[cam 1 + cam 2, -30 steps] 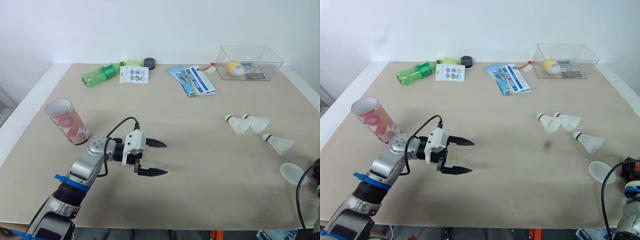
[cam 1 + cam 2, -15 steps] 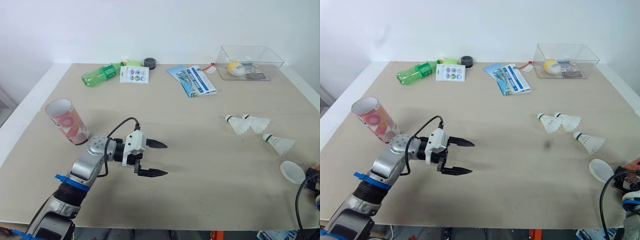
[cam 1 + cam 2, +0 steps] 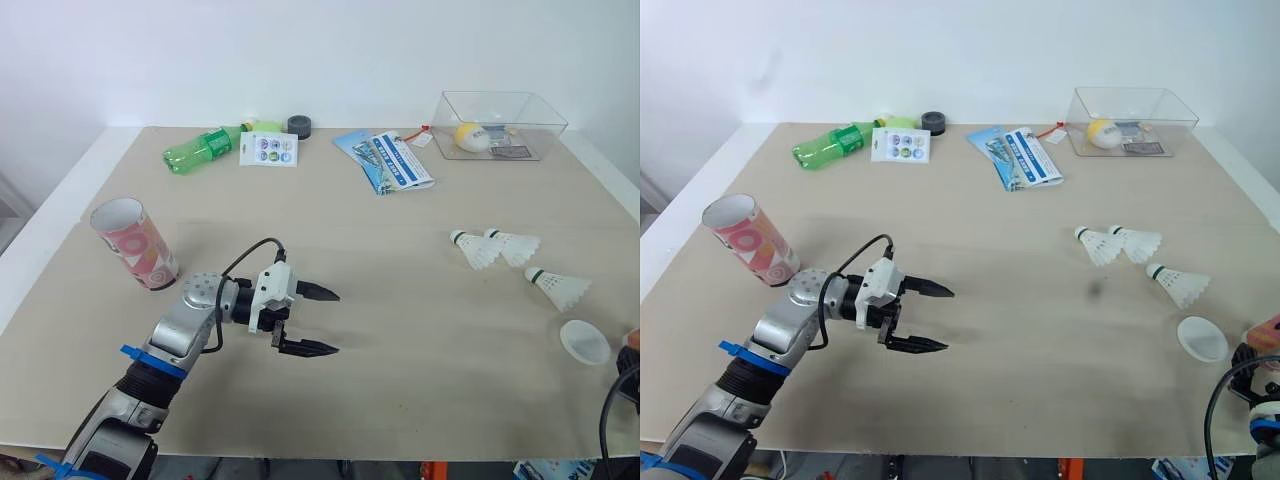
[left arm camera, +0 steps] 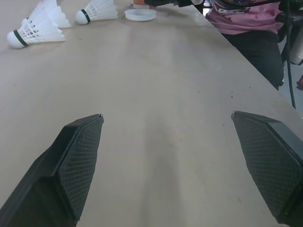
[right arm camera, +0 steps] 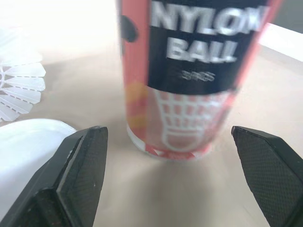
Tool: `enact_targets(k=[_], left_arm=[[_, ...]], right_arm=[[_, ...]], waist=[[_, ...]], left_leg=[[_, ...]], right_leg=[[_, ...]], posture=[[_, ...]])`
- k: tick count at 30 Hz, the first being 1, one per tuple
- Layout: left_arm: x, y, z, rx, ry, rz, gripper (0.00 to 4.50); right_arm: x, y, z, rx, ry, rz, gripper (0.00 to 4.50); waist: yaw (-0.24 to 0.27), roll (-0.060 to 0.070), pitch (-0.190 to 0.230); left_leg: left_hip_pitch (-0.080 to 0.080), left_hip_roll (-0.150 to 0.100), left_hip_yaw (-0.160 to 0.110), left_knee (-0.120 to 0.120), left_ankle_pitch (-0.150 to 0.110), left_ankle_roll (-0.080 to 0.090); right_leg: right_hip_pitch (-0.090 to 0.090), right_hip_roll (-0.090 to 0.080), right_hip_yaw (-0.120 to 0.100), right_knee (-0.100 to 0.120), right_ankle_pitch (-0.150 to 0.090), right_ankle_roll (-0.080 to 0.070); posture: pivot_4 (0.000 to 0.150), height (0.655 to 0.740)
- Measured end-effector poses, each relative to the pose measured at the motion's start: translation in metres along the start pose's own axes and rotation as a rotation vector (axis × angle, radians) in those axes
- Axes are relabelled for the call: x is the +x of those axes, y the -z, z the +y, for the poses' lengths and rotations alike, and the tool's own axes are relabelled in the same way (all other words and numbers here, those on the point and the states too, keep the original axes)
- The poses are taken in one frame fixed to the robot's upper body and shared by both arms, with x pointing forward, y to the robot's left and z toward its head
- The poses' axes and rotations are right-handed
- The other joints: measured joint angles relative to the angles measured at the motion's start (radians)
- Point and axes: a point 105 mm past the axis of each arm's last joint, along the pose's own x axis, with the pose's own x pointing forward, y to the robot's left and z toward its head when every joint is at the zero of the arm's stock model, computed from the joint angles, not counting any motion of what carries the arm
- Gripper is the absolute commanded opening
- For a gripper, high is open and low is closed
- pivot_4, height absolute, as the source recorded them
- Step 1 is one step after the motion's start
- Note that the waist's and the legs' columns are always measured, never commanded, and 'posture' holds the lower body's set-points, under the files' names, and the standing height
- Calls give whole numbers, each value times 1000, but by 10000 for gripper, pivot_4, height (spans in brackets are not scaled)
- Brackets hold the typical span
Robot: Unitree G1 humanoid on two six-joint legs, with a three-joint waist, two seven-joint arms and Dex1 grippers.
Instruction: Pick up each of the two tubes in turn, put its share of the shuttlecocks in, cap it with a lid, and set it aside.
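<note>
A pink patterned tube [image 3: 133, 243] stands open-topped at the table's left. My left gripper [image 3: 337, 322] hovers open over bare table to its right, holding nothing. Three white shuttlecocks [image 3: 473, 250] [image 3: 512, 244] [image 3: 558, 287] lie on the right, with a white lid [image 3: 584, 342] nearer the front edge. The left wrist view looks across at the shuttlecocks [image 4: 35, 30] and the lid [image 4: 140, 14]. A second tube [image 5: 189, 75], red and labelled NYLON BALL, stands straight ahead of my open right gripper [image 5: 168, 142], beyond its fingertips, beside the lid [image 5: 28, 142].
Along the back lie a green bottle [image 3: 200, 150], a sticker card [image 3: 268, 149], a black tape roll [image 3: 299, 126], leaflets [image 3: 385, 160] and a clear box [image 3: 500, 125] holding a yellow ball. A person in pink [image 4: 246, 19] sits past the table's front edge.
My right arm has drawn back from beside the lid toward the front edge. The left gripper has shifted slightly right, still open.
</note>
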Motion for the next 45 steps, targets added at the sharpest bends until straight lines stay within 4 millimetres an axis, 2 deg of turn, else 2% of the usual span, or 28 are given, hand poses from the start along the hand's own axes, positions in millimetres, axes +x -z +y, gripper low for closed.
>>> enact_targets(k=[5,11,15,18,22,25,27,28,29,30,31,33,35,36,38,40,41,45], left_arm=[[0,-1,4,10,5,-2,45000],[-1,2,10,-6,-1,-2,45000],[-1,3,15,-15,-27,-15,45000],[-3,0,23,-14,-98,-33,45000],[-14,0,29,-13,-217,-46,45000],[-19,2,25,-16,-283,-54,45000],[-27,5,22,-23,-372,-59,45000],[-27,4,21,-20,-387,-61,45000],[-34,5,20,-8,-458,-59,45000],[-34,5,20,-8,-460,-59,45000],[-43,5,17,0,-582,-62,45000],[-51,6,16,9,-666,-50,45000],[-72,8,16,12,-899,-52,45000],[-75,8,16,13,-936,-53,45000],[-101,5,7,17,-1172,-69,45000],[-108,5,2,16,-1238,-65,45000],[-123,9,-11,-18,-1399,-76,45000],[-135,14,-22,-53,-1533,-70,45000]], right_arm=[[-18,-9,14,-54,-103,-2,44781],[-38,-35,50,-211,-395,1,44781],[-61,-44,99,-277,-740,15,44781],[-74,-52,149,-285,-1066,-56,44781],[-72,-65,201,-299,-1371,-176,44781],[-73,-63,234,-321,-1578,-184,44781],[-75,-59,264,-316,-1746,-190,44781],[-76,-57,268,-316,-1776,-182,44781],[-76,-51,281,-326,-1857,-167,44781],[-76,-51,282,-326,-1858,-167,44781],[-74,-42,298,-357,-1957,-142,44781],[-75,-38,306,-354,-2006,-134,44781],[-77,-38,320,-344,-2083,-131,44781],[-78,-38,322,-342,-2093,-132,44781],[-85,-42,336,-291,-2149,-153,44781],[-88,-43,340,-273,-2164,-160,44781],[-95,-44,347,-255,-2202,-170,44781],[-101,-37,353,-249,-2229,-164,44781]], waist=[[-1,1,0],[0,0,0],[-1,-1,1],[-3,-6,4],[-8,-9,5],[-6,-10,6],[-5,-11,7],[-4,-11,7],[-1,-11,7],[-1,-11,8],[8,-11,8],[13,-11,8],[9,-11,9],[8,-11,9],[2,-12,9],[3,-12,9],[5,-12,9],[7,-12,10]], left_leg=[[0,0,0,0,0,0],[0,0,0,0,0,0],[-1,0,0,0,0,0],[0,1,0,1,0,0],[0,1,1,2,0,0],[-1,1,-1,2,0,0],[-1,1,-2,1,0,0],[-1,1,-2,0,0,0],[-2,1,-3,0,0,0],[-2,1,-3,0,0,-1],[-3,1,-4,0,-1,-1],[-5,0,-5,1,-1,-1],[-5,0,-4,2,-1,-1],[-5,0,-4,2,-1,-1],[-3,1,-3,2,-1,-1],[-3,1,-3,2,-1,-1],[-2,2,-3,2,0,-1],[-1,2,-3,3,1,-2]], right_leg=[[0,0,0,0,0,0],[-1,-1,-1,0,0,0],[-1,-1,-1,0,0,0],[0,0,-1,0,1,-1],[0,-1,-1,0,2,0],[0,0,-1,0,1,0],[0,1,-2,0,3,4],[0,1,-2,0,3,5],[0,2,-3,0,2,5],[0,2,-3,0,2,5],[0,1,-3,0,2,5],[-1,0,-5,0,2,4],[-1,-1,-5,0,4,3],[-1,-1,-6,0,5,2],[0,-1,-6,0,6,1],[0,-1,-6,0,6,1],[0,-1,-7,0,6,1],[1,-1,-7,0,4,-1]], posture=[[1500,7400],[1500,7400],[1500,7400],[1500,7400],[1500,7400],[1500,7400],[1500,7400],[1500,7400],[1500,7400],[1500,7400],[1500,7400],[1500,7400],[1500,7400],[1500,7400],[1500,7400],[1500,7400],[1500,7400],[1500,7400]])
